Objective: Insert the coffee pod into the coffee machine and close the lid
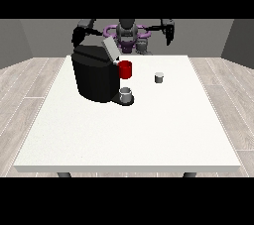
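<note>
On my tabletop (129,140) a grey cup (126,93) stands at the coffee machine (95,76), lid (110,49) tilted open, its red pod holder above the cup, the coffee pod (158,77) at three o'clock, and beyond, both my raised robot hands' (169,33) (78,35) fingers I cannot tell.

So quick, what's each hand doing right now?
Hand at the view's left: raised behind the machine, holds nothing; fingers cannot be told.
Hand at the view's right: raised, holds nothing; fingers cannot be told.
</note>
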